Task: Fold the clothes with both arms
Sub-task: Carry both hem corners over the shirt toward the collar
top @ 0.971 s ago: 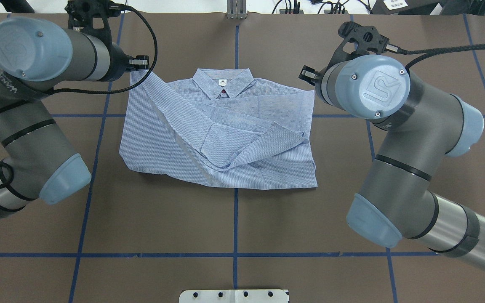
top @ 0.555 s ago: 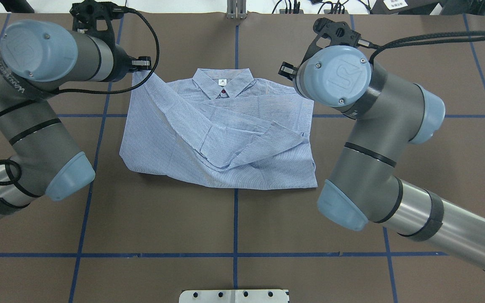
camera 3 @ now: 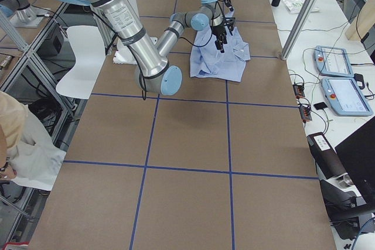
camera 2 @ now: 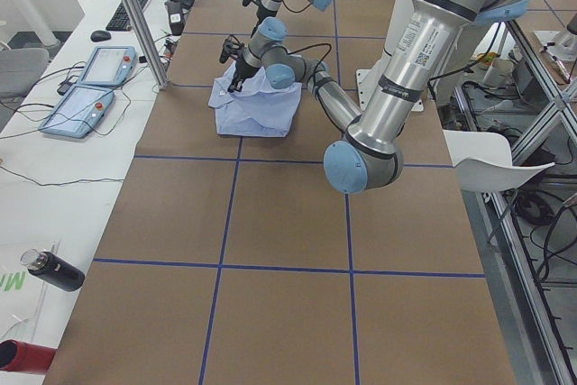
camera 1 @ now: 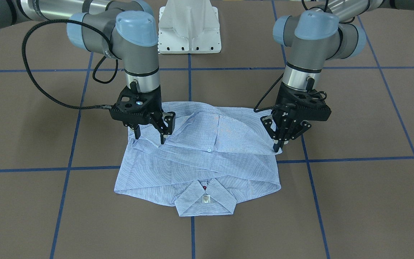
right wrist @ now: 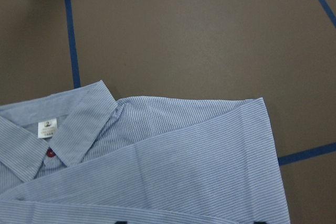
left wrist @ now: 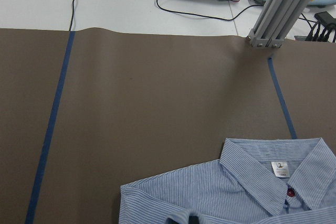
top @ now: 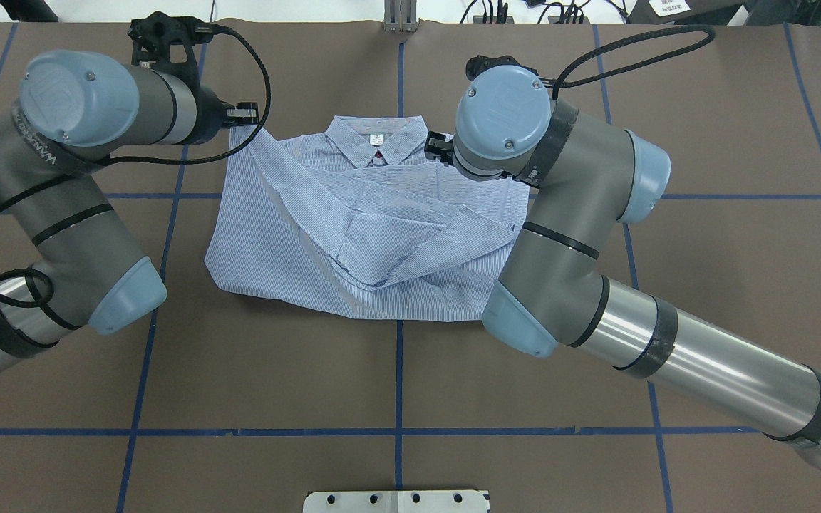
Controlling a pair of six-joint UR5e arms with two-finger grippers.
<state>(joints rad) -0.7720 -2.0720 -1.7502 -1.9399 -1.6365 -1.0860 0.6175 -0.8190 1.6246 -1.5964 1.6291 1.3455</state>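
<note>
The striped shirt [top: 382, 235] lies sleeves-folded at the middle of the brown surface [top: 275, 385] as the left fingers [camera 1: 278, 143] clamp one corner of the folded lower end; the right fingers [camera 1: 162, 138], spread above the other, should pinch the matching corner so both lift evenly.

Brown table [camera 1: 207, 233], white pedestal [camera 1: 189, 32], black bottle [camera 2: 54, 270], white chair [camera 2: 487, 169]
</note>
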